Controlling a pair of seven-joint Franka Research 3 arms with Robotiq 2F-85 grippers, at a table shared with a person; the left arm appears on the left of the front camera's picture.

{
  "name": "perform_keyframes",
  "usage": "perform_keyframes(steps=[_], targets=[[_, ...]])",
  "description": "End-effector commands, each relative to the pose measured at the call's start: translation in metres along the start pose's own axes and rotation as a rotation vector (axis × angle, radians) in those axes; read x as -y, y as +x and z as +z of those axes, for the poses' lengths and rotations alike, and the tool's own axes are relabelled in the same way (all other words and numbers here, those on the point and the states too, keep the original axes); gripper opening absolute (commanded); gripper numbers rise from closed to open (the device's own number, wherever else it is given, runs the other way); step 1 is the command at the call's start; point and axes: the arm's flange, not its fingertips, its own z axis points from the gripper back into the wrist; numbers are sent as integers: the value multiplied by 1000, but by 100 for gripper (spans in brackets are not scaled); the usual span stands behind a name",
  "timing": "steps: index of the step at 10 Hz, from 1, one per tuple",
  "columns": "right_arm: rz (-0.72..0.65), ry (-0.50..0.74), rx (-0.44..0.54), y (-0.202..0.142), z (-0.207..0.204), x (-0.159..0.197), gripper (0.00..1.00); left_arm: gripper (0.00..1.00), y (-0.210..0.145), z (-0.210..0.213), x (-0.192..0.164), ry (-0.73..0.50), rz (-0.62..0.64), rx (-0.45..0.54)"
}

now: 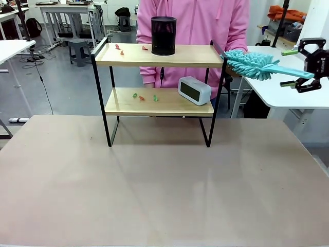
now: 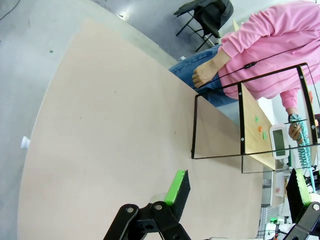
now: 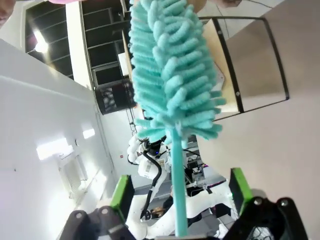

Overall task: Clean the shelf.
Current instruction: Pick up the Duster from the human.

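Shelf point(image 1: 195, 54) scraps point(image 1: 141, 96) show from front; wrist views show left pincer point(image 2: 237, 175) gaping empty, right pincer point(image 3: 180, 179) wide around duster point(image 3: 170, 75), ungripped.

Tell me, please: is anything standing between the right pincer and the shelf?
The teal duster: its handle lies between the open fingers of the right pincer, while a person's hand holds its fluffy head at the right end of the shelf. Nothing else visible.

Right gripper point(image 1: 286, 68) raised at the right, fingers point(image 3: 123, 193) wide apart; left gripper point(image 2: 237, 192) fingers equally wide.
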Motion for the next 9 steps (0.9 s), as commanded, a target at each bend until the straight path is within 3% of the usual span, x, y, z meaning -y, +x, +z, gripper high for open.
perform_keyframes(steps=[1, 5, 6, 7, 8, 9], targets=[[-5, 52, -34, -3, 1, -9, 100, 100, 0, 1, 2, -13, 10, 0], [6, 54, -89, -7, 3, -7, 100, 100, 0, 1, 2, -13, 10, 0], [14, 48, -95, -8, 3, -7, 93, 100, 0, 1, 2, -13, 10, 0], [33, 30, -114, -10, 3, -6, 45, 100, 0, 1, 2, -13, 10, 0], [27, 26, -123, -10, 1, -5, 37, 100, 0, 1, 2, -13, 10, 0], [28, 24, -128, -11, -2, -5, 0, 100, 0, 1, 2, -13, 10, 0]])
